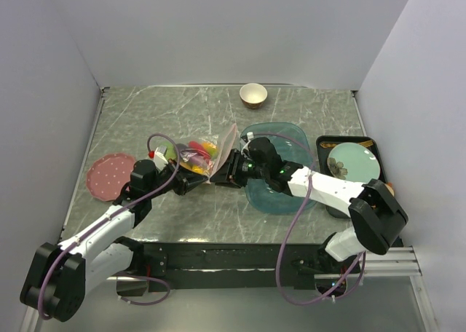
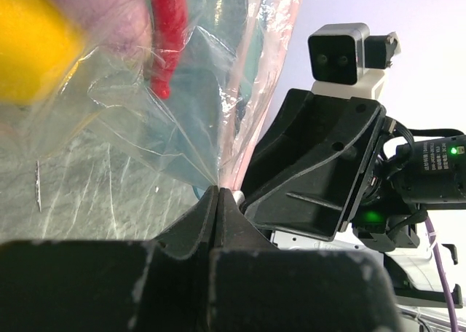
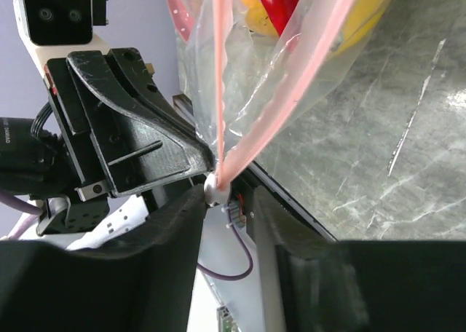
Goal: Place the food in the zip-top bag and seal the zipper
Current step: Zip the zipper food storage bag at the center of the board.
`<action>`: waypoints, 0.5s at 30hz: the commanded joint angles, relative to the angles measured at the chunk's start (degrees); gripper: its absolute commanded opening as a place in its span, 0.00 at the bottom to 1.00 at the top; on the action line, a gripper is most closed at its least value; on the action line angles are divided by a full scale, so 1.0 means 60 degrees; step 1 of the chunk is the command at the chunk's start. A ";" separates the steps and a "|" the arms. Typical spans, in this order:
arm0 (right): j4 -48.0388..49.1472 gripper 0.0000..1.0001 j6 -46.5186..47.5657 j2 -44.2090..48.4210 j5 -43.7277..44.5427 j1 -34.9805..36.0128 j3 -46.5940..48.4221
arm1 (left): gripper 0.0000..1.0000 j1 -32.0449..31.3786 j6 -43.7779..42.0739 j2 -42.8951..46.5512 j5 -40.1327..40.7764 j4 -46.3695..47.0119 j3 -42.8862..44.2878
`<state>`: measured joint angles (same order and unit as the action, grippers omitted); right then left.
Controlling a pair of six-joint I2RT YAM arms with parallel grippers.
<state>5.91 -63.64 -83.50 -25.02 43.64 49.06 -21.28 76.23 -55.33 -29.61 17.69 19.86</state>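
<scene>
While both arms reach inward to the middle of the top view, we see the zip-top bag resting on the grey marbled table just left of centre. The food shows through its clear plastic as a cluster of bright colours. In the left wrist view we make out a yellow lemon pressed against the film at the upper left, and a red chili beside it near the top edge.

The left gripper is clenched on the bag, its fingers meeting with only a thin line between them, and the plastic fans up out of that pinch toward the top of the frame.

The right gripper sits directly opposite, almost nose to nose with the left one. Its jaws stand a little apart, with a pale gap showing between them. The zipper comes down from the top of the right wrist view as two pink strips. They are spread apart higher up and join at the gripper's tip, against the finger on the left of the frame.

Behind the right forearm lies a teal tray, right of centre in the top view. A small bowl stands near the far edge, and a pink plate lies at the left.
</scene>
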 commanded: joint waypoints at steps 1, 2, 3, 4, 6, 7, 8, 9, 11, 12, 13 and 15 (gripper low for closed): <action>0.0567 0.36 -0.0117 -0.0057 -0.0211 0.0051 0.0305 | 0.01 0.0031 -0.0195 0.0213 -0.0002 0.0318 0.0030; 0.0582 0.35 -0.0117 -0.0057 -0.0240 0.0051 0.0320 | 0.01 0.0031 -0.0180 0.0213 -0.0017 0.0347 0.0030; 0.0567 0.33 -0.0102 -0.0086 -0.0254 0.0066 0.0334 | 0.01 0.0031 -0.0180 0.0213 -0.0002 0.0347 0.0030; 0.0553 0.29 -0.0073 -0.0086 -0.0240 0.0051 0.0334 | 0.01 0.0031 -0.0180 0.0228 -0.0002 0.0318 0.0030; 0.0582 0.25 -0.0073 -0.0101 -0.0269 0.0051 0.0349 | 0.01 0.0031 -0.0180 0.0242 -0.0002 0.0303 0.0016; 0.0596 0.22 -0.0087 -0.0116 -0.0284 0.0051 0.0364 | 0.01 0.0031 -0.0180 0.0242 -0.0002 0.0303 0.0016; 0.0626 0.21 -0.0102 -0.0130 -0.0298 0.0051 0.0364 | 0.01 0.0031 -0.0180 0.0242 0.0012 0.0303 0.0030; 0.0669 0.20 -0.0116 -0.0145 -0.0357 0.0051 0.0378 | 0.01 0.0031 -0.0180 0.0242 -0.0002 0.0303 0.0030; 0.0699 0.18 -0.0117 -0.0160 -0.0357 0.0051 0.0393 | 0.01 0.0031 -0.0151 0.0257 -0.0002 0.0332 0.0016; 0.0728 0.18 -0.0131 -0.0160 -0.0357 0.0066 0.0364 | 0.01 0.0031 -0.0151 0.0242 -0.0002 0.0347 0.0001; 0.0772 0.18 -0.0146 -0.0174 -0.0372 0.0051 0.0335 | 0.01 0.0031 -0.0136 0.0242 -0.0017 0.0362 0.0001; 0.0874 0.21 -0.0161 -0.0189 -0.0401 0.0051 0.0335 | 0.01 0.0016 -0.0150 0.0257 -0.0032 0.0362 0.0001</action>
<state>7.79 -64.31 -83.83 -26.33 43.64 49.17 -21.23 76.03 -55.22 -29.52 17.63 19.86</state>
